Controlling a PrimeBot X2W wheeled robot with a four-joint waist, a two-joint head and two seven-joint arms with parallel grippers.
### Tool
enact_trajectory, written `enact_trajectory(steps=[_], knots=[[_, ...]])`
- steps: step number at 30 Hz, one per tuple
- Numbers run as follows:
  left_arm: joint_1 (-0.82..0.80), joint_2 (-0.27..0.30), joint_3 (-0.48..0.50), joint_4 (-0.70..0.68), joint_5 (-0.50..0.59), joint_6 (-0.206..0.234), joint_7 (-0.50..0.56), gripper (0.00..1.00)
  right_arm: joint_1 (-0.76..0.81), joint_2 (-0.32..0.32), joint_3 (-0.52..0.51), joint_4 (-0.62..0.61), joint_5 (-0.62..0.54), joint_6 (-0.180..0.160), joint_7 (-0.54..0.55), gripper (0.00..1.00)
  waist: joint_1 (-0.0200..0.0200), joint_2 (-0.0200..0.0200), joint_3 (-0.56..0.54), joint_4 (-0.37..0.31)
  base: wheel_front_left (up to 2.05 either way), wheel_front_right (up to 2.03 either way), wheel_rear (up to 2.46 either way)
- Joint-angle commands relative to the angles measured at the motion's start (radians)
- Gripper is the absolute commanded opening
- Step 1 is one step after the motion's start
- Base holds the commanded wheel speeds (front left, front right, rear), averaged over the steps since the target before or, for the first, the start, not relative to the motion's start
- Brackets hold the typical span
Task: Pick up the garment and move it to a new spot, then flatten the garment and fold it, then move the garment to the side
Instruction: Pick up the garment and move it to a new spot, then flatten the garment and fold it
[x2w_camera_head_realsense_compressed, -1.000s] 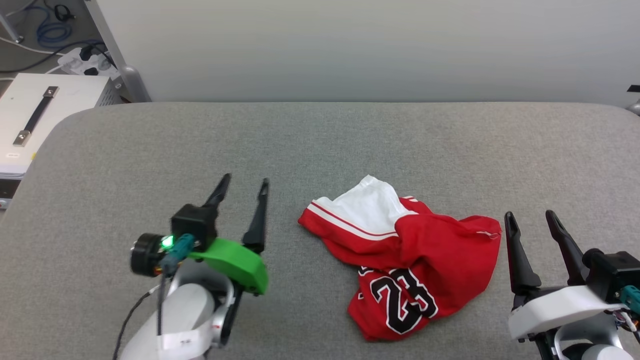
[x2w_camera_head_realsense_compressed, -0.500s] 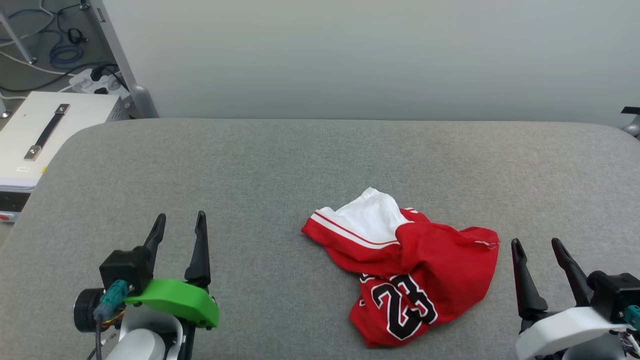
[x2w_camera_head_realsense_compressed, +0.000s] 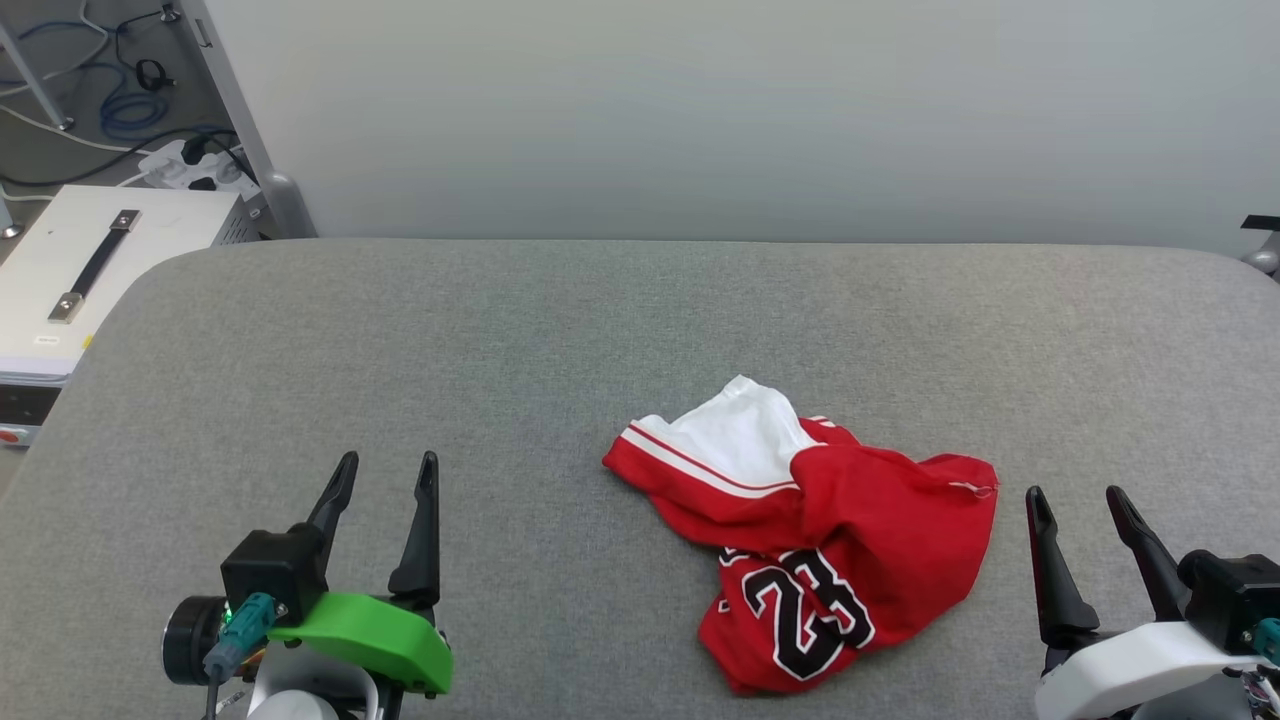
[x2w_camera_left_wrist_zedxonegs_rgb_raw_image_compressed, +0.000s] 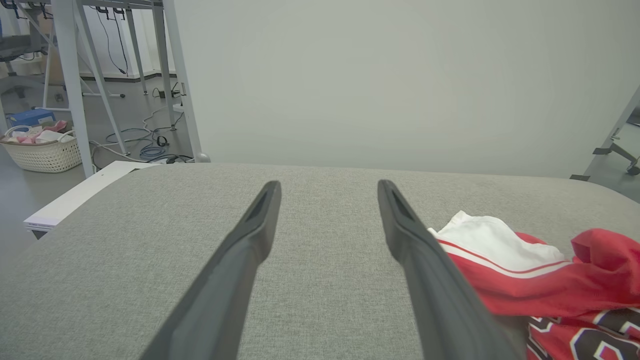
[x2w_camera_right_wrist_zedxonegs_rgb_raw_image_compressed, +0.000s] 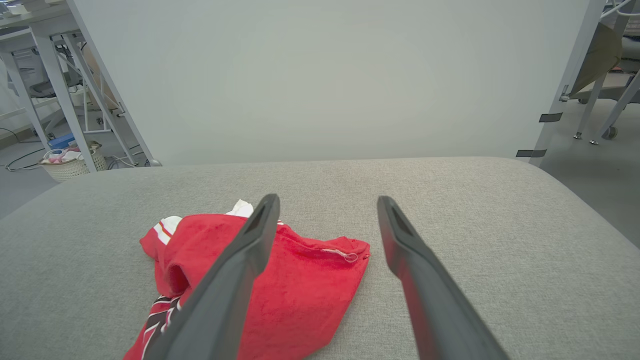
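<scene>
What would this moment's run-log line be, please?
garment: crumpled on grey table, not held | left gripper: open, empty | right gripper: open, empty

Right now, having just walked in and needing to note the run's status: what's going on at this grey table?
A two-armed robot faces a red garment with a black 23, crumpled on the grey padded table with one white sleeve showing. Nothing holds it. The left gripper is open, well off to the garment's left; the right gripper is open, close beside its right edge. Flattening and folding are not yet done.
</scene>
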Motion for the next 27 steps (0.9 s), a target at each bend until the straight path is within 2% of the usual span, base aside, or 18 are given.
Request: enact_trajectory(steps=[1, 8, 13, 18, 27], knots=[[0.005, 0.008, -0.002, 0.004, 0.01, -0.006, 0.001, 1.0, 0.004, -0.001, 0.001, -0.004, 0.006, 0.007, -0.001, 1.0, 0.0, 0.0, 0.003, 0.0, 0.0, 0.0, 0.0], [-0.015, 0.011, -0.005, 0.013, 0.008, -0.005, 0.013, 1.0, -0.003, -0.001, 0.003, -0.003, 0.007, 0.007, -0.005, 1.0, 0.0, 0.0, 0.014, -0.004, 0.0, 0.0, 0.0], [-0.076, 0.01, -0.026, 0.024, 0.007, -0.035, 0.05, 1.0, -0.013, -0.001, 0.004, -0.011, 0.007, 0.007, -0.003, 1.0, 0.0, 0.0, 0.037, -0.01, 0.0, 0.0, 0.0], [-0.213, -0.018, -0.069, 0.072, 0.01, -0.096, 0.102, 1.0, -0.033, -0.001, 0.012, -0.018, 0.008, 0.007, -0.002, 1.0, 0.0, 0.0, 0.074, -0.04, 0.0, 0.0, 0.0], [-0.502, -0.103, -0.171, 0.256, 0.0, -0.244, 0.26, 1.0, -0.087, -0.001, 0.032, -0.011, 0.01, 0.007, -0.016, 1.0, 0.0, 0.0, 0.155, -0.125, 0.0, 0.0, 0.0]])
